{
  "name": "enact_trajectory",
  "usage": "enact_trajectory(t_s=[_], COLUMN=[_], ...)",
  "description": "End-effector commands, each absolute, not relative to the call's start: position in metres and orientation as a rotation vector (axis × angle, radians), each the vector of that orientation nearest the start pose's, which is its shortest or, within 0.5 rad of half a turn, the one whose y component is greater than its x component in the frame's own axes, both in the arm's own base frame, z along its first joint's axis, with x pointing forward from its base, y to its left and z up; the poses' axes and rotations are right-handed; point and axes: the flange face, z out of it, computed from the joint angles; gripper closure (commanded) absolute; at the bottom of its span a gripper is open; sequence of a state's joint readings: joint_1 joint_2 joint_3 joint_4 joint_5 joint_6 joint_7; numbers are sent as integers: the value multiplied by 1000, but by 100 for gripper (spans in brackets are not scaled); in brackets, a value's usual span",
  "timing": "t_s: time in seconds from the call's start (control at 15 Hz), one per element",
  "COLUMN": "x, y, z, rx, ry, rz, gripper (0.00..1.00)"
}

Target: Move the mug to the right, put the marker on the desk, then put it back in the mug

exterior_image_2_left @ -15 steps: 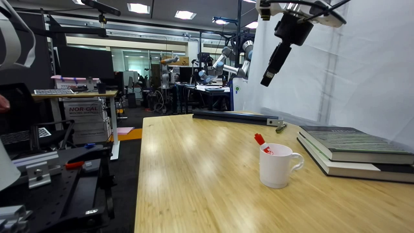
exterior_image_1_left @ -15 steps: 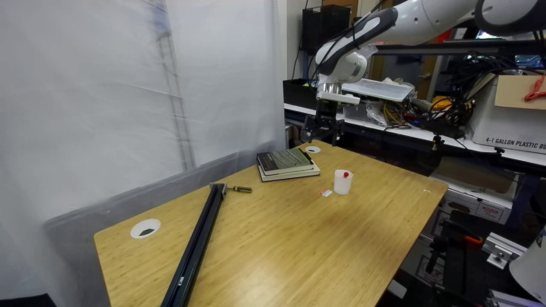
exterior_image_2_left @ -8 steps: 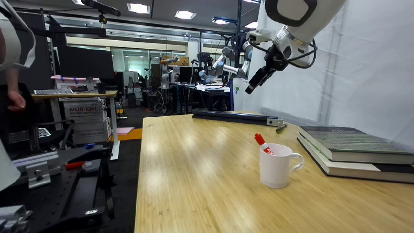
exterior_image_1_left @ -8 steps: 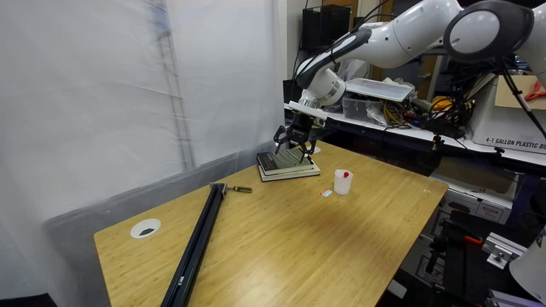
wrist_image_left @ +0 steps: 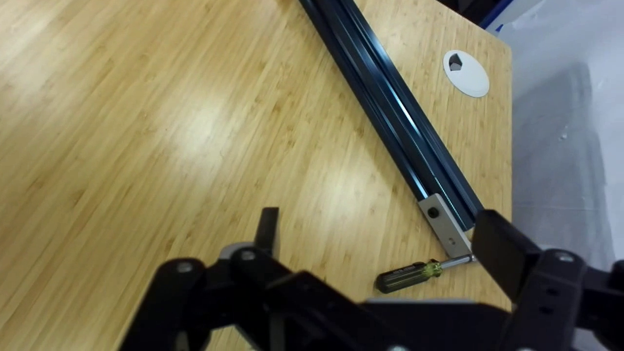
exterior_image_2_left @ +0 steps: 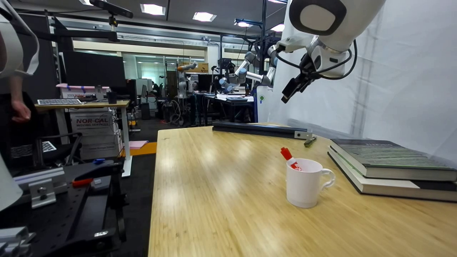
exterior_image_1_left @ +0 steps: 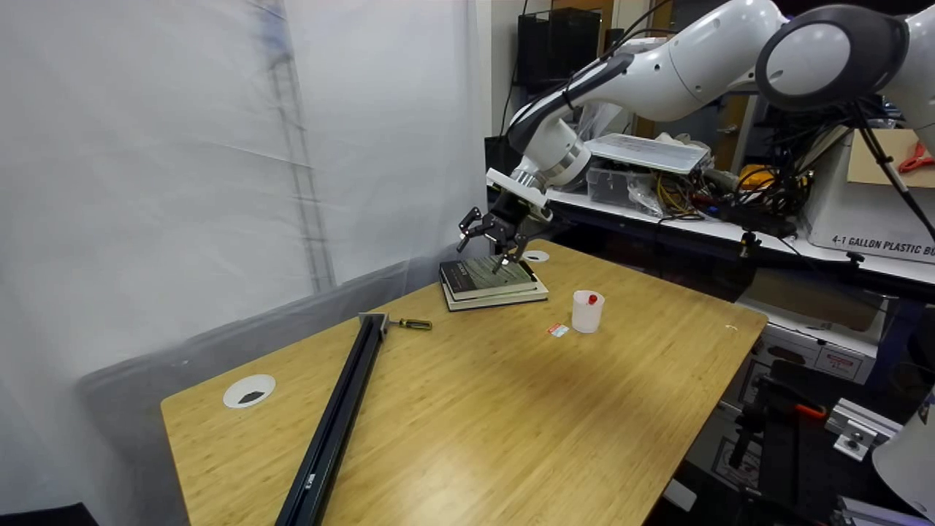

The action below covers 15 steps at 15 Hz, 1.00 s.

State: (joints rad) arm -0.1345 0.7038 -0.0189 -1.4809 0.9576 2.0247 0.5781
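The gripper (wrist_image_left: 377, 218) is standing spread, holding nothing; the mug (exterior_image_2_left: 303, 187) is seeming light and stiff, its handle (exterior_image_2_left: 333, 177) probably offering a good hold

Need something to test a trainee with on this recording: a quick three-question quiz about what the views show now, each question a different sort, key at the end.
1. Fill in the blank: beside the bracketed end of the black bar lies a ____.
2. True or false: the gripper stands open, its jaws holding nothing.
3. Multiple choice: where is the marker?
A) Lying flat on the desk
B) Leaning inside the mug, red end sticking out above the rim
C) On top of the books

Key
1. Screwdriver
2. True
3. B
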Motion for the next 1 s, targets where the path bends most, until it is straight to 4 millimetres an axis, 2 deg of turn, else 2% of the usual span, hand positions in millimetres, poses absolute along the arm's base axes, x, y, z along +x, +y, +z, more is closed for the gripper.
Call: enact_trajectory(t_s=[0.0,0.27,0.33,0.53,0.93], x=[705,700,707,706,707], y=[-61,-61,-63,-63,-64], z=[275,272,264,260,259], rx=[-1872,-1869,-1898,-1899,-1906], ry=[1419,1429,1405,1409,1410], rz=[348,343,367,374,377], gripper=[0,0,0,0,0])
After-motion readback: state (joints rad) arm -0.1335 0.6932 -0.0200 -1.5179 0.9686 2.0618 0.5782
